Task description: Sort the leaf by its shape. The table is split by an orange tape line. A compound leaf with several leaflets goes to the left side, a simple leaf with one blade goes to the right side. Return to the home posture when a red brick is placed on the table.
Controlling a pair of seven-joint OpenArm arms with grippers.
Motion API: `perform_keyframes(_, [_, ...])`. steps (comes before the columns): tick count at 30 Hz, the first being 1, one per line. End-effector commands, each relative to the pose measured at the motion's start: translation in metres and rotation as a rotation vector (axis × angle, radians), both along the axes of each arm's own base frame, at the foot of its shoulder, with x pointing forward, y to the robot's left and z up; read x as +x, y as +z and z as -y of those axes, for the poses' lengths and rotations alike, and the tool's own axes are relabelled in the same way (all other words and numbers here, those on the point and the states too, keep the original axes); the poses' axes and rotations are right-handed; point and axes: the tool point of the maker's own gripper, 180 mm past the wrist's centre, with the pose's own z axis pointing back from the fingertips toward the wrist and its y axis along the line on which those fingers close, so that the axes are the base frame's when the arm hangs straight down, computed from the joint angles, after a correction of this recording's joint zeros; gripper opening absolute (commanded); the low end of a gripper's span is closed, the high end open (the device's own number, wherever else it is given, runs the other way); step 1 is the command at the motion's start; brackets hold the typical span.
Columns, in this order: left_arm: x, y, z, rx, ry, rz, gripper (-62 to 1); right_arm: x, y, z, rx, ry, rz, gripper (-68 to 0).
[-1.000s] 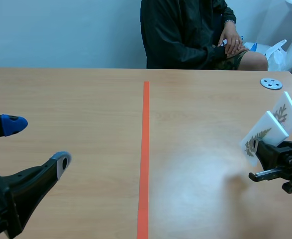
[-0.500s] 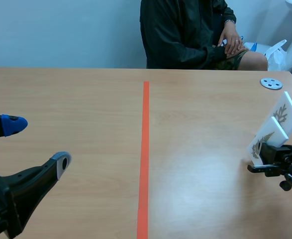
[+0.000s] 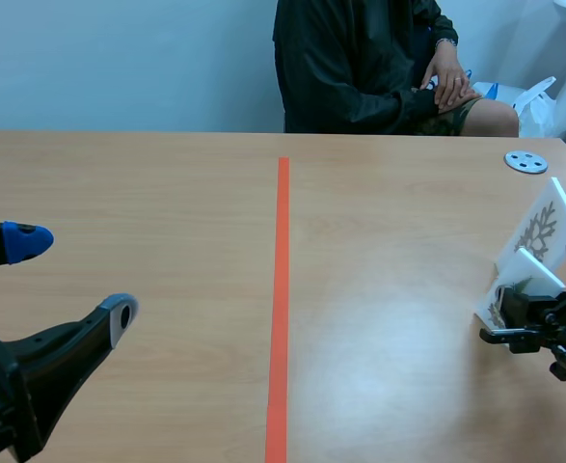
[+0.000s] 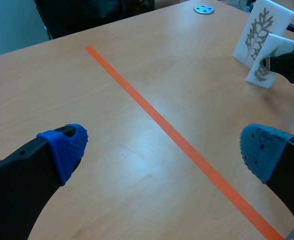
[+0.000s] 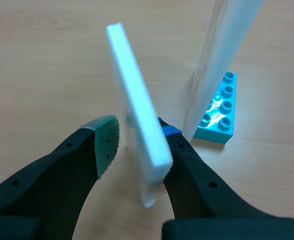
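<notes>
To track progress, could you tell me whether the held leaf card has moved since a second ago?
Yes. The held leaf card has moved away from the orange tape line and lower.

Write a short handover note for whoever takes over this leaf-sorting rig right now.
Left jaws: open, empty, left of the tape line.
Right jaws: shut on the small leaf card, tilted, far right of the line, in front of a taller leaf card standing by a blue brick.
Done: card gripped.
Left: its leaf seems to have several leaflets, so it probably belongs left of the line; no card lies there. No red brick in view, so no return home yet.
</notes>
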Motion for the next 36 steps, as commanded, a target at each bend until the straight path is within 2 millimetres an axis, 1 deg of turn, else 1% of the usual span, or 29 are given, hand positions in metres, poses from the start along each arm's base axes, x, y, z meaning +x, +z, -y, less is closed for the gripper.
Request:
perform_keyframes(1, [0.001,0.010,0.006,-0.032,-0.006,0.030,1.4,0.006,0.011,0.004,0.000,-0.005,0.039,-49.7])
perform_keyframes(9, [0.001,0.010,0.006,-0.032,-0.006,0.030,1.4,0.009,0.020,0.004,0.001,-0.003,0.081,-39.1])
perform_keyframes(11, [0.001,0.010,0.006,-0.032,-0.006,0.030,1.4,0.011,0.025,0.003,-0.002,0.001,0.096,-34.6])
perform_keyframes(14, [0.001,0.010,0.006,-0.032,-0.006,0.030,1.4,0.015,0.033,0.002,-0.008,0.006,0.119,-24.3])
perform_keyframes(17, [0.001,0.010,0.006,-0.032,-0.006,0.030,1.4,0.020,0.044,0.000,-0.016,0.016,0.149,-18.9])
perform_keyframes(22, [0.001,0.010,0.006,-0.032,-0.006,0.030,1.4,0.027,0.063,-0.005,-0.029,0.034,0.200,-14.7])
perform_keyframes(26, [0.001,0.010,0.006,-0.032,-0.006,0.030,1.4,0.031,0.079,-0.010,-0.045,0.055,0.233,-14.4])
perform_keyframes(29, [0.001,0.010,0.006,-0.032,-0.006,0.030,1.4,0.033,0.096,-0.017,-0.064,0.081,0.264,-14.4])
perform_keyframes(32, [0.001,0.010,0.006,-0.032,-0.006,0.030,1.4,0.032,0.118,-0.027,-0.088,0.112,0.307,-14.4])
perform_keyframes(36, [0.001,0.010,0.006,-0.032,-0.006,0.030,1.4,0.024,0.143,-0.042,-0.127,0.160,0.339,-14.3])
